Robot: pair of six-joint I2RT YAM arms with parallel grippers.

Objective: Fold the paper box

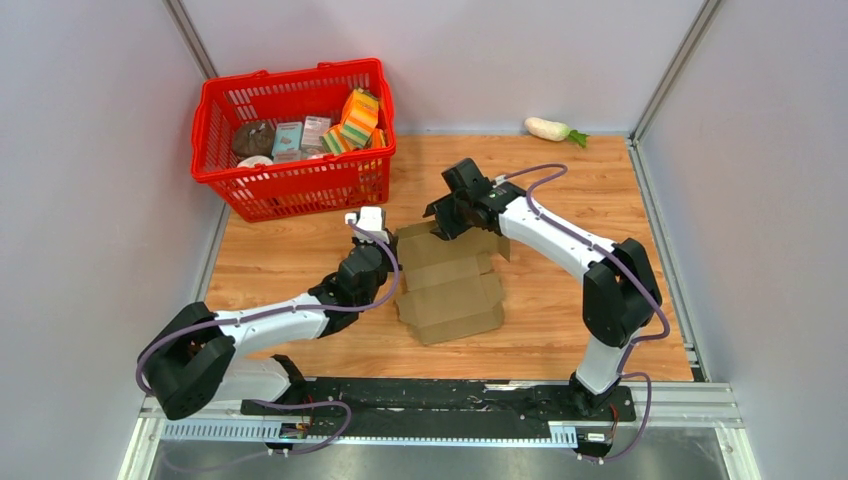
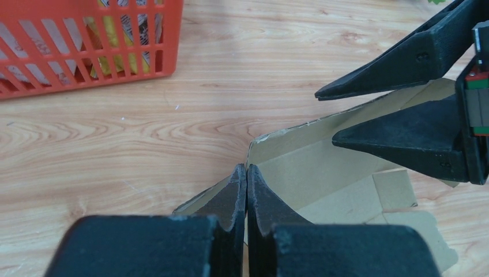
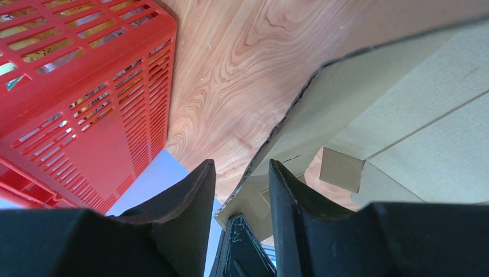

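While I watch the overhead feed, paper box (image 1: 450,290): plain brown cardboard, partly unfolded, lying at the middle of the wooden table (image 1: 570,300), between my two arms.
Far flap (image 3: 357,92): tilted up off the wood along the box's far-left side. The near panels look flat to me.
Left gripper (image 2: 247,171): fingers pressed together, tips right at the left corner of the raised flap. I cannot tell whether any card is pinched between them.
Right gripper (image 3: 242,167): fingers apart and straddling the flap's edge, one finger outside on the basket side and the other inside over the box. I cannot tell whether either finger touches the card.
Both grippers: close together at the same flap, left one nearer, right one farther.
Red basket (image 1: 290,185): far left on the table, holding small colourful packs, apart from the box.
White radish (image 1: 548,128): at the far edge, right of centre, well apart from the box.
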